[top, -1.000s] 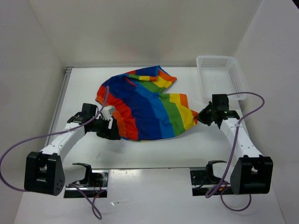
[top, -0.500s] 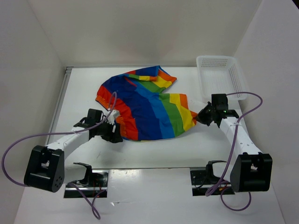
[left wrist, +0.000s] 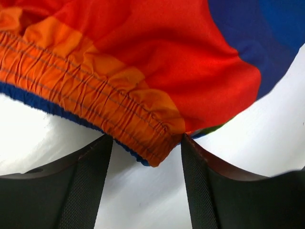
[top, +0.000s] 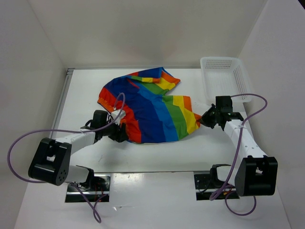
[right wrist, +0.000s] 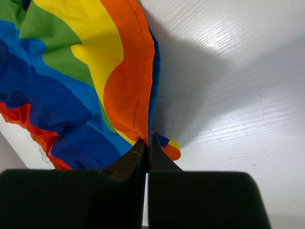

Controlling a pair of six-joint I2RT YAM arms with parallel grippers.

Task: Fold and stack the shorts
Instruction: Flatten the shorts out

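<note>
The rainbow-striped shorts (top: 147,107) lie crumpled in the middle of the white table. My left gripper (top: 120,134) is open at their near left corner. In the left wrist view the orange gathered waistband corner (left wrist: 143,133) reaches between my spread fingers (left wrist: 86,186), above bare table. My right gripper (top: 206,119) is shut on the shorts' right hem corner. In the right wrist view the orange hem (right wrist: 133,95) runs into my closed fingertips (right wrist: 138,155), and a small cloth tip sticks out beside them.
A white mesh basket (top: 224,76) stands at the back right, just beyond my right gripper. White walls close in the table at the back and both sides. A metal rail (top: 62,102) runs along the left edge.
My left arm has swung inward and nearer, bringing its gripper to the shorts' near left corner. The right gripper and the shorts have barely moved.
</note>
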